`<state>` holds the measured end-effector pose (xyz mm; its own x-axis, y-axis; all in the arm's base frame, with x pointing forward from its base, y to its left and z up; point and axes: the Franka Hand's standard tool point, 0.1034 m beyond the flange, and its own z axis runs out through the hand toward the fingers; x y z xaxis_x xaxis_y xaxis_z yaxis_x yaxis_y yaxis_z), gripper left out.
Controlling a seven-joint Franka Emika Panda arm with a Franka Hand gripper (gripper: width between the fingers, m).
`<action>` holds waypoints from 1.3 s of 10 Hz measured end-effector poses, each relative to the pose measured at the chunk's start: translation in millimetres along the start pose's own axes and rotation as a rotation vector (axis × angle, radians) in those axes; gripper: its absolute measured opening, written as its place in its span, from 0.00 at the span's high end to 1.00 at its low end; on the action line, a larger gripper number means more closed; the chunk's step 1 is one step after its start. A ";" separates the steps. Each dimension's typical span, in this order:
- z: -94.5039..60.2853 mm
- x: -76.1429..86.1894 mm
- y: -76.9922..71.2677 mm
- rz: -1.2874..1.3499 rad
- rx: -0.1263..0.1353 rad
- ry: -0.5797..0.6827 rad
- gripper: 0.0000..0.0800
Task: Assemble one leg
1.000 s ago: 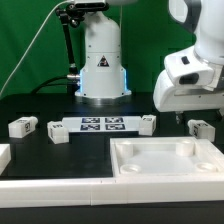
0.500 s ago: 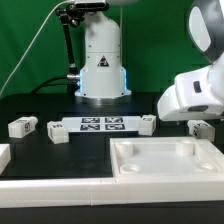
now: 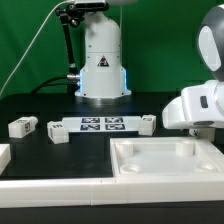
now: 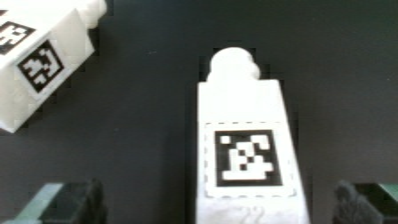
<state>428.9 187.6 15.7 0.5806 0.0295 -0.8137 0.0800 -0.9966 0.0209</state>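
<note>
In the wrist view a small white leg (image 4: 242,130) lies on the black table, with a black-and-white tag on its face and a rounded peg at one end. My gripper (image 4: 217,205) is open and straddles its near end, with one dark finger (image 4: 71,200) on each side and not touching it. In the exterior view my gripper (image 3: 200,128) hangs low at the right, and its white body hides part of this leg. A second tagged white leg (image 4: 45,55) lies close beside it.
The large white rimmed panel (image 3: 165,160) lies at the front right, just in front of my gripper. The marker board (image 3: 102,124) lies mid-table. Other small legs sit at the exterior view's left (image 3: 22,126), (image 3: 57,131) and beside the board (image 3: 147,123).
My arm has come down and toward the exterior view's right. It now partly covers the right-hand leg that showed below it before. Nothing else has moved.
</note>
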 end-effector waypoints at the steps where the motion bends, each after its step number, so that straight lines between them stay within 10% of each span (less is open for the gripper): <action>1: 2.6 2.2 -2.3 -0.002 -0.002 0.003 0.19; 5: 3.0 9.8 -3.4 -0.007 0.005 0.034 0.19; 8: 2.0 10.1 -3.8 -0.007 0.004 0.036 0.55; 13: 1.9 10.1 -3.7 -0.007 0.005 0.036 0.64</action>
<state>433.0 191.4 6.3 0.6089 0.0394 -0.7923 0.0807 -0.9967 0.0124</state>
